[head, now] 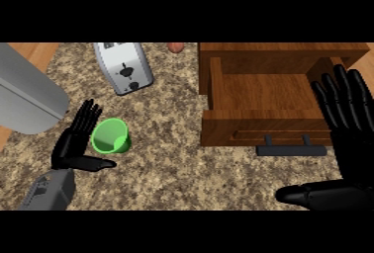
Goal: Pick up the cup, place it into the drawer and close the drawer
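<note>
A green cup point(111, 136) stands upright on the speckled counter, its mouth facing up. My left hand point(75, 141) is open just left of it, fingers straight along the cup's left side and thumb stretched under it; contact cannot be told. The wooden drawer point(256, 99) stands pulled open at the right, its inside bare, with a dark handle point(291, 148) on its front. My right hand point(347, 128) is open at the right edge, fingers up over the drawer's right side, thumb pointing left near the bottom.
A silver toaster point(125, 66) lies at the back of the counter. A large grey rounded object point(25, 96) fills the left edge. A small brown item point(176, 47) peeks out at the top beside the drawer cabinet.
</note>
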Controlling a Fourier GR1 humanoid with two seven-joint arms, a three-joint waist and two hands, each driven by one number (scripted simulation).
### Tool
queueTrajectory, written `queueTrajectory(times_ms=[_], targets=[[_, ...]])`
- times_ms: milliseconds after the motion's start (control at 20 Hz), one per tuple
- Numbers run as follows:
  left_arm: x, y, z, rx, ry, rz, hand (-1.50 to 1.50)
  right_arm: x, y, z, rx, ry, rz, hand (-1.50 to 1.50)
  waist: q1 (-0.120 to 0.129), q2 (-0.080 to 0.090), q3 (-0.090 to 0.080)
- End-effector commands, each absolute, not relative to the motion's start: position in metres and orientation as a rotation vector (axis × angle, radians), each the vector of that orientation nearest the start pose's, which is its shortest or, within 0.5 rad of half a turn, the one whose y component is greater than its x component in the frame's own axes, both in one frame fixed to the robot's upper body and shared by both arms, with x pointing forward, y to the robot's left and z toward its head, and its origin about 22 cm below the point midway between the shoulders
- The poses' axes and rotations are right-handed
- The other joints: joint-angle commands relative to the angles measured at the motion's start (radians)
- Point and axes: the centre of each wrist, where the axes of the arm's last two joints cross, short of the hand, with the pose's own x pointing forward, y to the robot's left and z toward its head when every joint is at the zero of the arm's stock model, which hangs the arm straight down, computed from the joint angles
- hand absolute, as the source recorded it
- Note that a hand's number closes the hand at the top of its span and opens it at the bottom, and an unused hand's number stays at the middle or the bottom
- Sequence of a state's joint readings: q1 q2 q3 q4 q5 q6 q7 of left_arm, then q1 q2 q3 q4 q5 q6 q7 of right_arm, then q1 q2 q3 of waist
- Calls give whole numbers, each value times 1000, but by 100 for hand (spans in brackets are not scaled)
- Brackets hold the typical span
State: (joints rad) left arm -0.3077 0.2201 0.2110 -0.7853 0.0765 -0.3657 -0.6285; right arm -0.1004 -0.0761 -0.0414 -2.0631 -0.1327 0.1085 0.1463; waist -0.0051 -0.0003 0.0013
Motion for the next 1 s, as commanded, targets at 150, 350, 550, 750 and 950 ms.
queueTrajectory(times_ms=[150,350,550,750,950], targets=[[292,341,-98,-135,-1694,-22,-150,231,-234,121,174,-1974,149,-150,-4,3,-2],[284,343,-111,-162,-1705,-46,-150,244,-237,125,169,-2010,146,-150,-3,4,-2],[281,324,-120,-173,-1683,-53,-150,226,-234,139,152,-2000,141,-150,-2,2,-2],[289,319,-121,-207,-1701,-67,-150,236,-229,158,180,-2023,125,-150,-8,5,-3],[282,337,-122,-216,-1716,-30,-150,210,-234,152,191,-2000,135,-150,-12,5,-3]])
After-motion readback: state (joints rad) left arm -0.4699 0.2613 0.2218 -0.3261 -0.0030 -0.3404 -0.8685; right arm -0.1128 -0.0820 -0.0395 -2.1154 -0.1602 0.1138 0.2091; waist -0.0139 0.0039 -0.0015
